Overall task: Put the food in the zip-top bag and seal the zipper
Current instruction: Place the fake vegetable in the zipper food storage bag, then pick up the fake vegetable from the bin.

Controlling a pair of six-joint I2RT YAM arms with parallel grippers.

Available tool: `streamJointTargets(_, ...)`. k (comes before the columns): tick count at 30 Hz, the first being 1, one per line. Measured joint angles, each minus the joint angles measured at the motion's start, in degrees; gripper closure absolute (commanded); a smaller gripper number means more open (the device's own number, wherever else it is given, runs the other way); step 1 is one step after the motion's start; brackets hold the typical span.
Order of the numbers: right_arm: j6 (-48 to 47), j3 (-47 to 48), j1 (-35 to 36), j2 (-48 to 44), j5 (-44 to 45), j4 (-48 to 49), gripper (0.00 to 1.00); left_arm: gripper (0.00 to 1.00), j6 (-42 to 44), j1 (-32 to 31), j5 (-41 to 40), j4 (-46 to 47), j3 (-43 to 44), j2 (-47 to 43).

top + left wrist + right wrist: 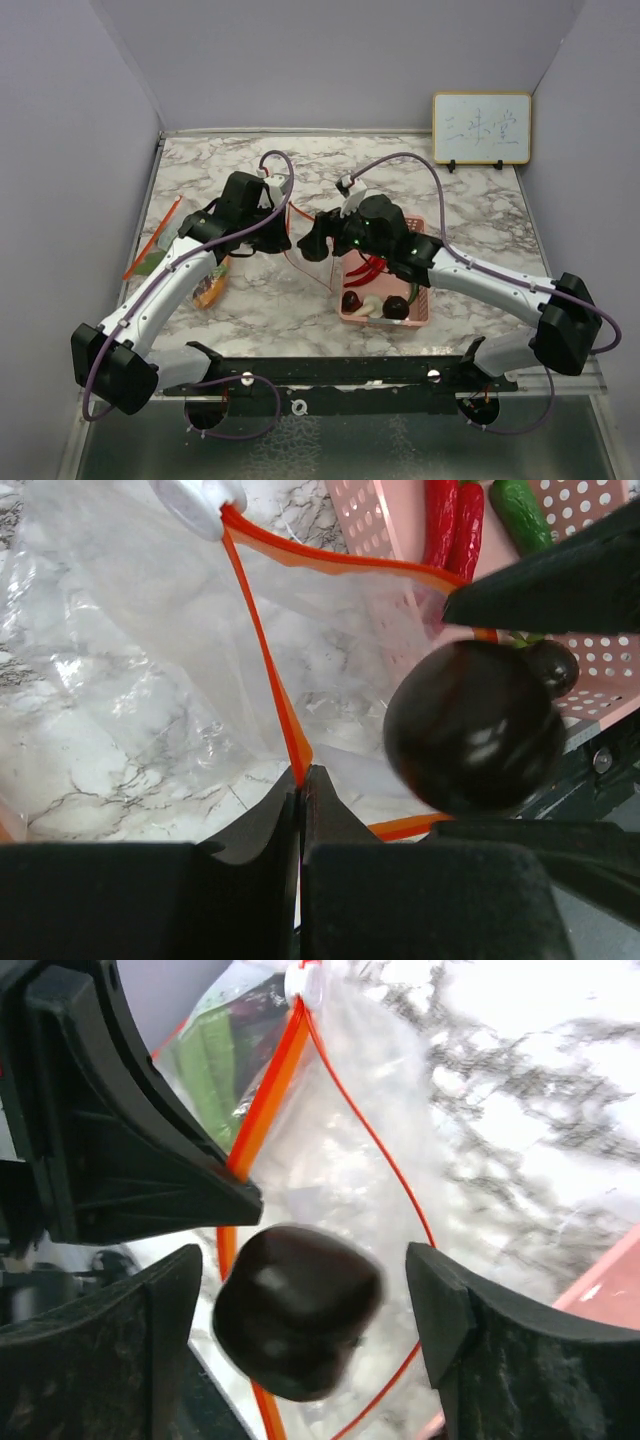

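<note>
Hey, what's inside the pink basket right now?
In the basket: red chilies, dark round pieces, a white mushroom piece and a green piece. The right arm hides its far end.

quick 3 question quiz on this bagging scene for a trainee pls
1. True or false: the left gripper is clamped on the orange rim of the zip-top bag.
2. What sits between the open fingers of the right gripper? A) a red chili B) a dark round piece C) a carrot
3. Fill in: the red chilies lie in the pink ____.

Key: 1 true; 2 B; 3 basket
</note>
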Motion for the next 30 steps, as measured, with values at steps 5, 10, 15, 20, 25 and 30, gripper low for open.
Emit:
streamJointTargets(5, -0.5, 0.0, 0.1, -4.5, 3.8, -2.8, 0.00, 1.00, -0.2, 0.0, 0.5, 0.1, 0.0, -0.5)
streamJointTargets(10, 0.7, 0.0, 0.1, -11.0, 8.5, -6.2, 0.01, 1.00, -0.2, 0.0, 0.9, 0.5, 0.0, -0.5)
streamJointTargets(15, 7.7, 1.2, 0.1, -11.5, 19.6, -16.8, 0.00, 1.00, -0.2, 0.0, 1.0, 0.5, 0.0, -0.5)
streamJointTargets(20, 16.2, -1.4, -1.1, -7.0, 26.8, -28.3, 0.04, 1.00, -0.2, 0.0, 1.1, 0.5, -0.2, -1.3)
streamJointTargets(25, 19.9, -4.7, -5.2, -3.2, 26.8, -30.9, 0.08, 1.00, -0.2, 0.0, 1.5, 0.7, -1.2, -2.6)
streamJointTargets(30, 20.9, -6.7, -9.9, 2.4, 25.4, -29.1, 0.11, 1.00, -0.2, 0.0, 2.0, 0.9, -1.7, -3.0)
